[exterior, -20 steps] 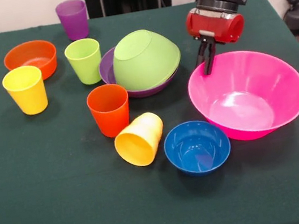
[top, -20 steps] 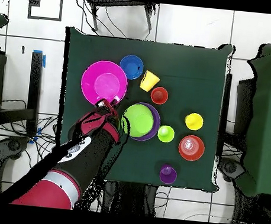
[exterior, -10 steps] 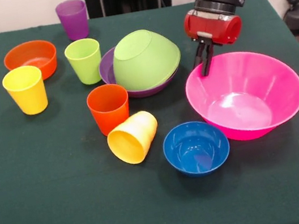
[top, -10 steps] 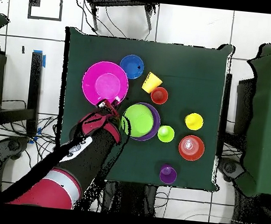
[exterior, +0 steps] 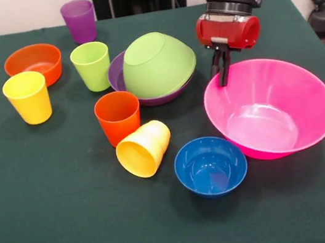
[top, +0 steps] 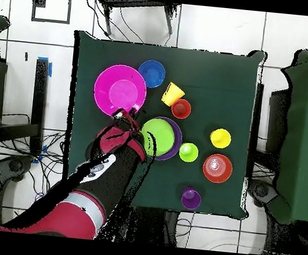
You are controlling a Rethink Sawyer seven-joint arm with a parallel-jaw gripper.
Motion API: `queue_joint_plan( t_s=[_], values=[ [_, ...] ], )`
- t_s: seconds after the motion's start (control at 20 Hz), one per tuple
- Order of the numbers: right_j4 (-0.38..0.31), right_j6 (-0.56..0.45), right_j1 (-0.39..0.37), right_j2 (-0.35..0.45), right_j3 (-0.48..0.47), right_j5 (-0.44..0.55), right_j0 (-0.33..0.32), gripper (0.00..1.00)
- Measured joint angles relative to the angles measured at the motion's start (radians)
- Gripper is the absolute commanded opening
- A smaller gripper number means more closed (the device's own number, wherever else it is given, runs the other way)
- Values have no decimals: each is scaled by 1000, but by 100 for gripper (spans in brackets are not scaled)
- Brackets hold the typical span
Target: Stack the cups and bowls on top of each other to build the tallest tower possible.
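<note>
Clearly, the end effector pinches the glossy, round pink bowl's rim.

So the table has a dark green cloth over it, draped to the edges. From overhead it sits on a white tiled floor with dark grout lines — cables trail across the tiles on one side. There's a strip of blue tape on the floor, and more green-covered furniture off to the side.
</note>
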Motion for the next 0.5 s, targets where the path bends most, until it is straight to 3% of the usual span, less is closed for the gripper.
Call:
queue_joint_plan(
  t_s=[0.5],
  values=[
    [-21, 0, -70, 32, 50, -21, -3, 0]
  ],
)
